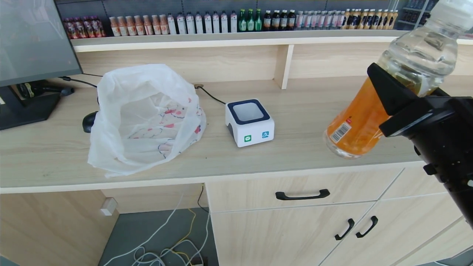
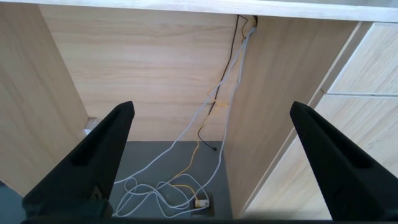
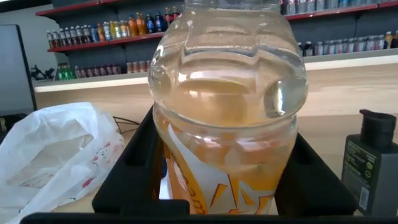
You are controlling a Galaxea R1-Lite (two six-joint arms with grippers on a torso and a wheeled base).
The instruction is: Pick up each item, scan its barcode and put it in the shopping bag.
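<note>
A monitor [image 1: 35,40] stands at the counter's [image 1: 295,155] back left corner, a black mouse [image 1: 89,121] near it, with bottles [image 1: 229,20] lining the shelf [image 1: 184,37] behind.

The pale wooden table [image 1: 295,155] carries an open white plastic bag [image 1: 146,118] toward its left end, a black mouse [image 1: 89,121] tucked just beside it. A white scanner box [image 1: 249,122] sits near the middle, its cable [image 1: 210,95] running toward the back edge. A monitor stand [image 1: 26,107] fills the back left corner.
</note>
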